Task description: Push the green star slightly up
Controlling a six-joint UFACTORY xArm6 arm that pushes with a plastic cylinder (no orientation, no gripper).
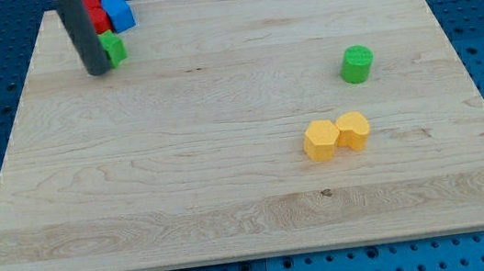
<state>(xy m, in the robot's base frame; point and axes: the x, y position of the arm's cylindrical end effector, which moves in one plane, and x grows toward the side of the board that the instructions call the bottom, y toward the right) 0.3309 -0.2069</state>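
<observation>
A green cylinder (356, 64) is seen at the right of the wooden surface (226, 156). Nearer and slightly left, two yellow blocks (336, 135) are set touching each other. At the far left, a red block (96, 15) and a blue block (117, 9) are pressed together.

Near the top-left corner of the wooden table (226, 156), the green star block (114, 48) was found just right of my tip (97, 72). Above it lay the red block (96, 15), touched on the right by the blue block (117, 9). Well apart, at the view's right, the green cylinder block (356, 64) stood above two touching yellow blocks (321, 140) (353, 130).
</observation>
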